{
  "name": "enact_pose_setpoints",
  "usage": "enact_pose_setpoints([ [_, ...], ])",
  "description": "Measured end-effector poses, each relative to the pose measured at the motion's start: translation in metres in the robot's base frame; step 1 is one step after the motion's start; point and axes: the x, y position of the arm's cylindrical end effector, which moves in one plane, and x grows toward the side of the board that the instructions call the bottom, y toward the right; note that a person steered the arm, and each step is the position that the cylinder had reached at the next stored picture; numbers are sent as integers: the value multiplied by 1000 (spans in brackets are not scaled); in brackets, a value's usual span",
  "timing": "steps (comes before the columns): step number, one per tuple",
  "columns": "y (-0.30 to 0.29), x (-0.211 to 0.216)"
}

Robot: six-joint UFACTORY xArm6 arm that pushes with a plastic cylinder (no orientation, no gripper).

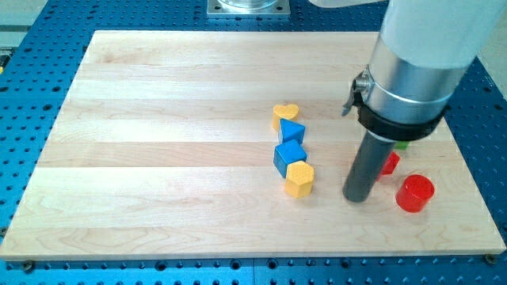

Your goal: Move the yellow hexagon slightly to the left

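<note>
The yellow hexagon [299,180] lies on the wooden board [158,142], right of centre and toward the view's bottom. It touches a blue cube [289,156] just above-left of it. Above that sit a blue triangle [292,131] and a yellow heart [285,115], forming a near-vertical column. My tip [356,197] rests on the board to the right of the yellow hexagon, apart from it by a clear gap and slightly lower in the view.
A red cylinder [415,193] stands right of my tip. A red block [388,163] and a green block [402,145] are partly hidden behind the rod. The arm's large body [420,55] covers the upper right. The blue perforated table [483,111] surrounds the board.
</note>
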Motion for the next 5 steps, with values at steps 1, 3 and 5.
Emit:
enact_pose_setpoints([
  [1,-5,-24],
  [3,-5,-63],
  [5,14,-51],
])
